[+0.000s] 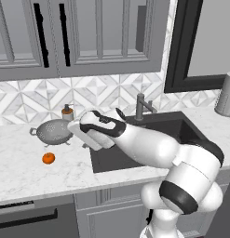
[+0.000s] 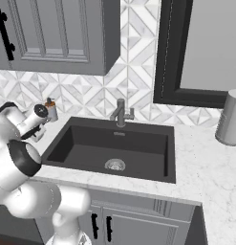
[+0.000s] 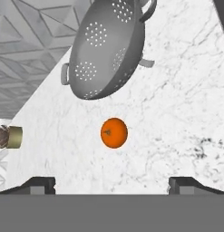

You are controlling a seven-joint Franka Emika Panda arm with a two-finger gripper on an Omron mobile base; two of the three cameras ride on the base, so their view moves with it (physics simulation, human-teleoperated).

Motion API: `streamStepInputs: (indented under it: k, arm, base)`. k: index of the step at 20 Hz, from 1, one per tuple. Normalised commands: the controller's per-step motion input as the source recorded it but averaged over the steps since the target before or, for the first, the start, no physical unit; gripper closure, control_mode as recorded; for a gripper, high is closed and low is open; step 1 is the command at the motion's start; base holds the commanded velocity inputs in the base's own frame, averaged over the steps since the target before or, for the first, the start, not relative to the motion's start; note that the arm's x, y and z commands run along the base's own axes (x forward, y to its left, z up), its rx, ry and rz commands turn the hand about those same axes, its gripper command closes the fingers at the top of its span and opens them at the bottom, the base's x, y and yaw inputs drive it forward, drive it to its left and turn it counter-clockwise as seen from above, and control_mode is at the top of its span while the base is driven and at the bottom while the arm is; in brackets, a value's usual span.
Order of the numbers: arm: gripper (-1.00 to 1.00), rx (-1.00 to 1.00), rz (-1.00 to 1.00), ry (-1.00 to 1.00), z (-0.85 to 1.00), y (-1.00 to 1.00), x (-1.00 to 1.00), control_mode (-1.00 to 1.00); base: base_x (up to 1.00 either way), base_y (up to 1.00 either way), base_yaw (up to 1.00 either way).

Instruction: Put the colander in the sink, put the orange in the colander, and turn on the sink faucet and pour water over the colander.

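Seen from the hand camera, the gripper (image 3: 111,186) has its two dark finger tips spread wide at the bottom of the view, with nothing between them, hanging above the white marble counter (image 3: 177,113). Just beyond the tips lies the orange (image 3: 114,132), resting free on the counter, and a little farther on stands the colander (image 3: 106,47), upright on its short feet with a loop handle at either side; fruit and colander are near each other but apart. From the left base camera, the white arm reaches from the lower right across the sink (image 1: 135,153) toward the counter on the left, where the orange (image 1: 48,158) sits nearest the counter's front edge and the colander (image 1: 52,131) stands behind it, close to the patterned backsplash. A small soap dispenser (image 1: 67,112) with a brown top stands just behind the colander. The sink (image 2: 114,148) is a dark basin with a round silver drain (image 2: 115,165), and the sink faucet (image 2: 121,113) rises at its back rim. Farthest off, a grey canister (image 2: 230,117) stands on the counter to the right.
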Motion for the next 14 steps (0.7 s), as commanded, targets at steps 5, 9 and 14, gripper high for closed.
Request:
streamStepInputs:
  k: [5,9,14]
  arm:
    - [-1.0,0.0,-0.06,0.0,-0.34,0.0,0.19,-1.0]
    - [-1.0,0.02,-0.1,-0.02,-0.02,0.0,0.22,-1.0]
    - [-1.0,0.03,-0.12,-0.06,0.0,0.03,0.17,-1.0]
  base:
    - [0.0,0.0,0.0]
    - [0.0,0.0,0.0]
    - [0.0,0.0,0.0]
